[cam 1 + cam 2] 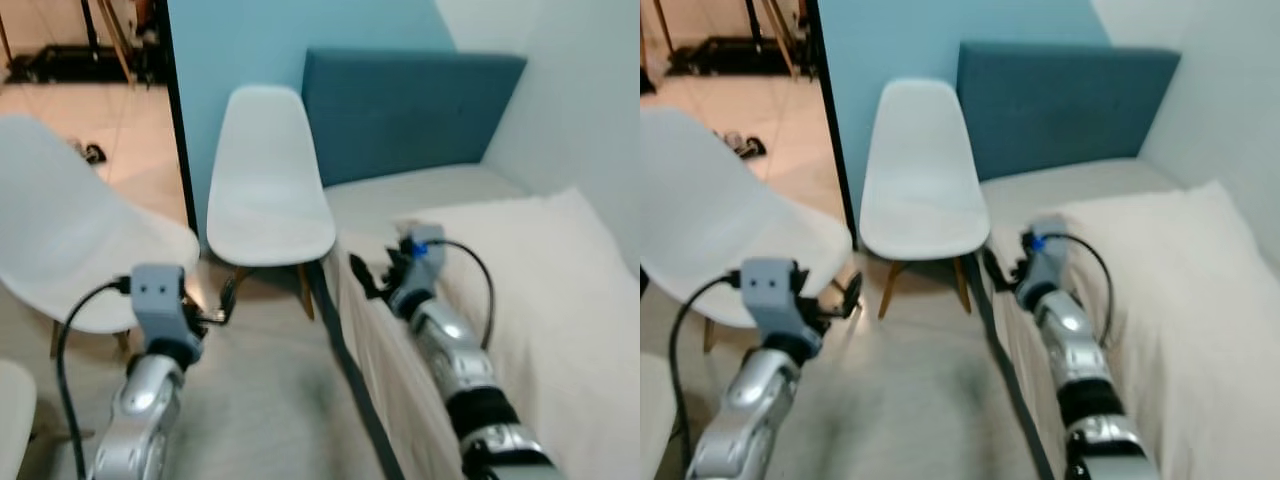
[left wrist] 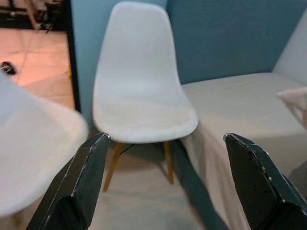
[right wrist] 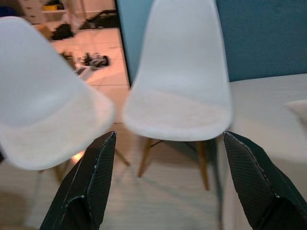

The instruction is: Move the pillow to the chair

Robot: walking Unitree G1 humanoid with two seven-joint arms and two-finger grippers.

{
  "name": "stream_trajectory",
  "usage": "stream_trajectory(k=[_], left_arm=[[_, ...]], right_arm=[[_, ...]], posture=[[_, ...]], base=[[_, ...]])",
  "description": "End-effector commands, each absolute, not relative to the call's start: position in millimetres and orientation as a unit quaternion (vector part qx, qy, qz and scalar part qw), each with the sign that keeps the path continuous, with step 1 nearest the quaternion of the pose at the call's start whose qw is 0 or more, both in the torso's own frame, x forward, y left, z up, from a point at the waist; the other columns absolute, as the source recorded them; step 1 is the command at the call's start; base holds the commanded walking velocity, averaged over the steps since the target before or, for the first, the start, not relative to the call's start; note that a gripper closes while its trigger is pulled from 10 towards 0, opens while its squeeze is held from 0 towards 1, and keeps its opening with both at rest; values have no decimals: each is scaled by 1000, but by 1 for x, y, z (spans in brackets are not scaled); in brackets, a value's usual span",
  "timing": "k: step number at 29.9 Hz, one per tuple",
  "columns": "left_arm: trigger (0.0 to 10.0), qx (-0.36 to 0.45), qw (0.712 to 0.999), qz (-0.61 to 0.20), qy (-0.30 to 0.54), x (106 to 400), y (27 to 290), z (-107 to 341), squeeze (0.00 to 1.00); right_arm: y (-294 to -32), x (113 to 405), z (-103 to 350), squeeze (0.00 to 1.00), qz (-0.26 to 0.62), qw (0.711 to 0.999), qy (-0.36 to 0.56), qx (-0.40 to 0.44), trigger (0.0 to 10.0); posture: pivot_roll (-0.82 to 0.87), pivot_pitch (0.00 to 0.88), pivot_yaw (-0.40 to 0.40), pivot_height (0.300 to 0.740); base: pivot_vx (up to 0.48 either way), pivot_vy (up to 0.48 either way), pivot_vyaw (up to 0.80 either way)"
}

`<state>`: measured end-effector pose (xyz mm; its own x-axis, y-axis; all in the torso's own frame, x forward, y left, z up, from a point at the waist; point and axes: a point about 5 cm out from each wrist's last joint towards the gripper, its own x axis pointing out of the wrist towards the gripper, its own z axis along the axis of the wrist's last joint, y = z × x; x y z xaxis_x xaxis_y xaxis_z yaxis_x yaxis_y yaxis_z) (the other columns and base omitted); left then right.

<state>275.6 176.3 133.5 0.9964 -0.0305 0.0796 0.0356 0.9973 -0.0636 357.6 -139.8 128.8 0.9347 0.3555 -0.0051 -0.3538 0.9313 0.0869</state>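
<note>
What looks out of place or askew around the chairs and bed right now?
Nothing stands out. The white chair stands upright by the bed, seat bare. The pillow lies on the bed. Both the left gripper and right gripper are open, holding nothing.

near chair (image 1: 70, 240) blurred, edge-cropped
</note>
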Motion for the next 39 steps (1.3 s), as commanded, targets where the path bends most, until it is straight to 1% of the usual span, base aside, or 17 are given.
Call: stream_trajectory(k=[1, 20, 26, 30, 31, 32, 33, 34, 37, 38, 39], left_arm=[[10000, -36, 999, -29, -27, 277, 171, 130, 0], [10000, -48, 998, -25, -23, 280, 172, 132, 0], [10000, -63, 997, -38, -23, 280, 171, 133, 0], [10000, -63, 997, -40, -25, 280, 171, 134, 0], [10000, -65, 997, -35, -28, 279, 172, 134, 0], [10000, -65, 997, -35, -28, 279, 172, 134, 0], [10000, -65, 997, -34, -29, 279, 172, 134, 0], [10000, -67, 997, -30, -30, 279, 173, 135, 0], [10000, -70, 997, -23, -33, 279, 175, 135, 0], [10000, -71, 997, -21, -34, 279, 176, 136, 0], [10000, -71, 997, -21, -34, 279, 176, 136, 0]], right_arm=[[-150, 357, 126, 0, 166, 985, 20, 44, 10000], [-152, 359, 129, 0, 167, 985, 26, 42, 10000], [-152, 359, 131, 0, 168, 985, 26, 34, 10000], [-151, 359, 133, 0, 187, 982, 25, 20, 10000], [-149, 358, 132, 0, 235, 969, 42, -58, 10000], [-149, 358, 132, 0, 235, 969, 42, -58, 10000], [-149, 357, 131, 671, 245, 966, 48, -73, 10000], [-153, 357, 130, 1000, 249, 963, 58, -89, 10000], [-163, 357, 129, 1000, 258, 955, 83, -118, 10000], [-169, 357, 129, 1000, 256, 951, 96, -142, 10000], [-169, 357, 129, 1000, 256, 951, 96, -142, 10000]], posture=[[-27, 0, -117, 740], [-24, 0, -135, 740], [-29, 0, -136, 740], [-28, 0, -137, 740], [-28, 0, -137, 740], [-28, 0, -137, 740], [-28, 0, -137, 740], [-31, 0, -139, 740], [-35, 0, -139, 740], [-35, 0, -139, 740], [-35, 0, -139, 740]], base=[[330, 0, -756], [312, 0, -758], [0, 0, -755], [0, 0, -702], [0, 0, 0], [0, 0, 0], [0, 0, 0], [0, 0, 0], [0, 0, 0], [0, 0, 0], [0, 0, 0]])
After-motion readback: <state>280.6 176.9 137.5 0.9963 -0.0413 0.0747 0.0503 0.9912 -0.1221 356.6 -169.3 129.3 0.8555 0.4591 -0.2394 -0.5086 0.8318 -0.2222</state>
